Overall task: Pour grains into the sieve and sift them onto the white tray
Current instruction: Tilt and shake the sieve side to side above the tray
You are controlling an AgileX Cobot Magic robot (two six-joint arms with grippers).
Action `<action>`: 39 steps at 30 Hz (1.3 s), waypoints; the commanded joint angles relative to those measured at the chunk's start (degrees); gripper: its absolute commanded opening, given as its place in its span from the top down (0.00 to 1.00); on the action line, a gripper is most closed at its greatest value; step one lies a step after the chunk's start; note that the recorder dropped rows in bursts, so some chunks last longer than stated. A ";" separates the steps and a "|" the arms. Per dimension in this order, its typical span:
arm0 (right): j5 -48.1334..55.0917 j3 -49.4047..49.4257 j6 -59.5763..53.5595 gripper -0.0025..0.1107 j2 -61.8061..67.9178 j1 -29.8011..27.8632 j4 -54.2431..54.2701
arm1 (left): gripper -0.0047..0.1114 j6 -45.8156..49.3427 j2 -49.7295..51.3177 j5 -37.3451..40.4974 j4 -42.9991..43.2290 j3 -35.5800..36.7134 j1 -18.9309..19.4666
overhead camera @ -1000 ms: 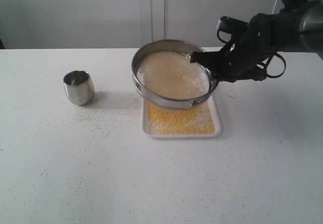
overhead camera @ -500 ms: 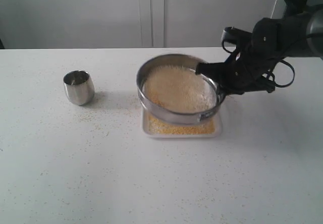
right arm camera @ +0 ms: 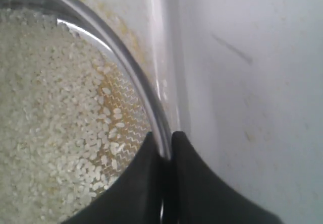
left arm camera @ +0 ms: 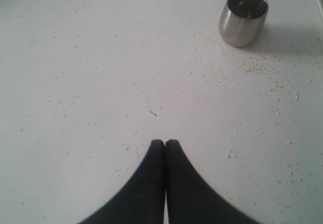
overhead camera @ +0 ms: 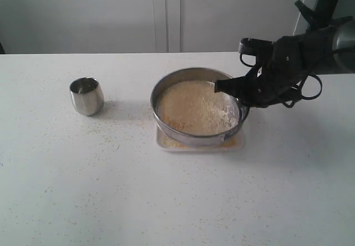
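The right claw (right arm camera: 166,146) is pinching the sieve (overhead camera: 191,137) by its rim, holding it low over the tray (overhead camera: 161,144). Pale grains (overhead camera: 194,106) are lying on the mesh and yellow ones are showing beneath, so sifting is probably nearing its end. The left claw (left arm camera: 164,144) is idling, closed on nothing.

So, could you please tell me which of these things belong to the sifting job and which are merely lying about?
In the job: the sieve, gripped at its rim by the right jaws; the grains in it; the white tray beneath it; the small steel cup, standing apart.
Lying about: stray grains scattered on the table.
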 commanded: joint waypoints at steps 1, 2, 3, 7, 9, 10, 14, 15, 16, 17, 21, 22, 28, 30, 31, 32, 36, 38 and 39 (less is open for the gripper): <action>-8.12 -4.56 2.83 0.98 2.89 -0.14 2.50 | 0.96 0.17 -0.34 0.32 -0.03 0.19 0.01; -1.99 -6.06 2.89 0.98 3.17 -0.14 2.72 | 0.96 0.17 -0.34 0.32 -0.03 0.19 0.01; 5.78 -7.11 2.89 0.98 2.99 -0.14 2.74 | 0.96 0.17 -0.34 0.32 -0.03 0.19 0.01; 3.96 -5.29 1.92 0.98 0.87 0.01 0.77 | 0.96 0.17 -0.34 0.32 -0.03 0.19 0.01; -8.12 -4.73 2.02 0.98 1.72 0.01 0.77 | 0.96 0.17 -0.34 0.32 -0.03 0.19 0.01; -8.00 -5.46 2.36 0.98 2.07 0.01 2.17 | 0.96 0.17 -0.34 0.32 -0.03 0.19 0.01; 19.58 -7.74 -0.22 0.98 -0.91 0.01 4.79 | 0.96 0.17 -0.34 0.32 -0.03 0.19 0.01; 19.32 -7.00 -0.81 0.98 -1.69 0.01 4.50 | 0.96 0.17 -0.34 0.32 -0.03 0.19 0.01; 14.04 -6.24 -0.81 0.98 -2.13 0.01 4.15 | 0.96 0.17 -0.34 0.32 -0.03 0.19 0.01; 7.19 -5.62 -0.81 0.98 -2.13 0.01 4.12 | 0.96 0.17 -0.34 0.32 -0.03 0.19 0.01; -12.04 -5.73 -0.81 0.98 -0.45 0.01 3.87 | 0.96 0.17 -0.34 0.32 -0.03 0.19 0.01; -7.86 -6.05 -0.81 0.98 -0.91 0.01 3.87 | 0.96 0.17 -0.34 0.32 -0.03 0.19 0.01; 1.75 -4.06 -0.60 0.98 -2.49 0.01 2.33 | 0.96 0.17 -0.34 0.32 -0.03 0.19 0.01; -15.75 -3.24 -0.60 0.98 0.12 0.01 2.33 | 0.96 0.17 -0.34 0.32 -0.03 0.19 0.01; -21.26 -3.25 -0.60 0.98 1.74 0.01 2.33 | 0.96 0.17 -0.34 0.32 -0.03 0.19 0.01; -20.14 -3.53 0.11 0.98 2.38 0.01 2.78 | 0.96 0.17 -0.34 0.32 -0.03 0.19 0.01; 7.71 -4.52 0.89 0.98 0.24 0.01 3.19 | 0.96 0.17 -0.34 0.32 -0.03 0.19 0.01; 4.91 -3.54 0.89 0.98 0.30 0.01 2.38 | 0.96 0.17 -0.34 0.32 -0.03 0.19 0.01; -0.98 -3.01 0.89 0.98 0.82 0.01 2.38 | 0.96 0.17 -0.34 0.32 -0.03 0.19 0.01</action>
